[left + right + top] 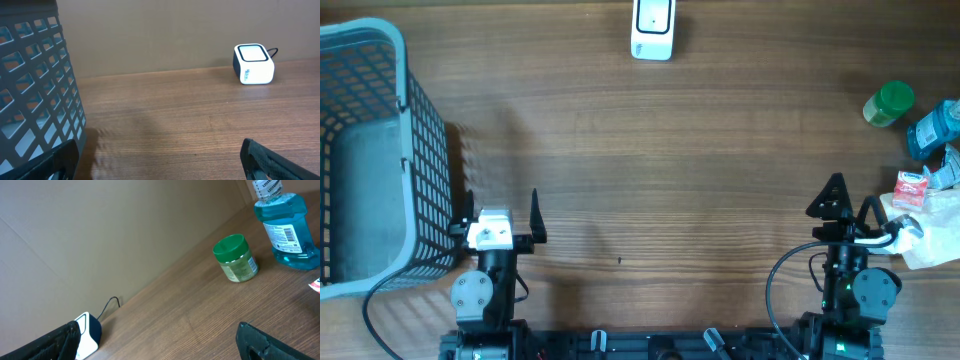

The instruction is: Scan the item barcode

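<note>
1. At the bottom edge of the overhead view, the left gripper (500, 208) and the right gripper (850, 203) both stand wide apart with nothing between the jaws. We judge that they are held raised near the arm bases, so the middle of the table (660, 180) is free for work.
2. Just right of the right gripper, at the lower right edge, lie small packets (912, 187) and a crumpled white bag (932, 242). We judge that arm is the natural one to pick from them.
3. A grey basket (420, 150) fills the left edge, its wall just beside the left gripper. It is probably the drop point for scanned goods.
4. Higher on the right edge stand a blue bottle (932, 128) and a green-lidded jar (888, 103), both upright. The bottle's label shows a barcode in the right wrist view.
5. We cannot tell which of these goods is meant for scanning, but all of them sit at the right edge, well apart from the scanner.
6. Farthest off, at top centre, sits the white scanner (652, 30), window facing up, so a barcode would have to be turned downward over it.
</note>
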`<act>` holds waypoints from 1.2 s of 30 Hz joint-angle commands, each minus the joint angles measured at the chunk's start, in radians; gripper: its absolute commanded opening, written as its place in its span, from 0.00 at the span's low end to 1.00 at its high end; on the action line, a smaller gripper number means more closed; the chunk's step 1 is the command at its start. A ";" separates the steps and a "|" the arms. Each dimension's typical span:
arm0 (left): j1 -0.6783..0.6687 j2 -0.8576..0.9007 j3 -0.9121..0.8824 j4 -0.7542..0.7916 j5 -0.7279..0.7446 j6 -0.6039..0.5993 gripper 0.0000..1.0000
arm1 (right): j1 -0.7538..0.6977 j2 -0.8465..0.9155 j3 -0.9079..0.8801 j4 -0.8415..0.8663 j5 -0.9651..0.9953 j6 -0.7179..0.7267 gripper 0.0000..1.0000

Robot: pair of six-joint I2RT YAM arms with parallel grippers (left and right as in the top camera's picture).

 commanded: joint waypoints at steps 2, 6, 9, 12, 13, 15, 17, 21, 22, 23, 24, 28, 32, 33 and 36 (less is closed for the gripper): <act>0.004 -0.002 -0.003 -0.001 -0.006 0.012 1.00 | -0.003 0.000 -0.003 0.005 0.020 0.004 1.00; 0.004 -0.002 -0.003 -0.001 -0.006 0.012 1.00 | -0.003 0.000 -0.003 0.005 0.020 0.004 1.00; 0.004 -0.002 -0.003 -0.001 -0.006 0.012 1.00 | -0.003 0.000 -0.003 0.005 0.020 0.004 1.00; 0.004 -0.002 -0.003 -0.001 -0.006 0.012 1.00 | -0.003 0.000 -0.003 0.005 0.020 0.004 1.00; 0.004 -0.002 -0.003 -0.001 -0.006 0.012 1.00 | -0.003 0.000 -0.003 0.005 0.020 0.004 1.00; 0.004 -0.002 -0.003 -0.001 -0.006 0.012 1.00 | -0.003 0.000 -0.003 0.005 0.020 0.004 1.00; 0.004 -0.002 -0.003 -0.001 -0.006 0.012 1.00 | -0.003 -0.013 -0.003 0.005 0.020 0.004 1.00; 0.004 -0.002 -0.003 -0.001 -0.006 0.012 1.00 | 0.019 -0.025 -0.003 0.006 0.024 0.000 1.00; 0.004 -0.002 -0.003 -0.001 -0.006 0.012 1.00 | 0.027 -0.024 -0.003 0.007 0.026 0.000 1.00; 0.004 -0.002 -0.003 -0.001 -0.006 0.012 1.00 | 0.035 -0.024 -0.003 0.006 0.023 0.001 1.00; 0.004 -0.002 -0.003 -0.001 -0.006 0.012 1.00 | 0.046 -0.024 -0.004 0.006 0.016 0.004 1.00; 0.004 -0.002 -0.003 -0.001 -0.006 0.012 1.00 | 0.109 -0.025 -0.004 0.005 0.015 -0.110 1.00; 0.004 -0.002 -0.003 -0.001 -0.006 0.012 1.00 | 0.185 -0.025 -0.005 -0.006 -0.103 -0.349 1.00; 0.004 -0.002 -0.003 -0.001 -0.006 0.012 1.00 | 0.195 -0.025 -0.005 -0.005 -0.104 -0.367 1.00; 0.004 -0.002 -0.003 -0.001 -0.006 0.012 1.00 | 0.196 -0.025 -0.005 -0.006 -0.097 -0.365 1.00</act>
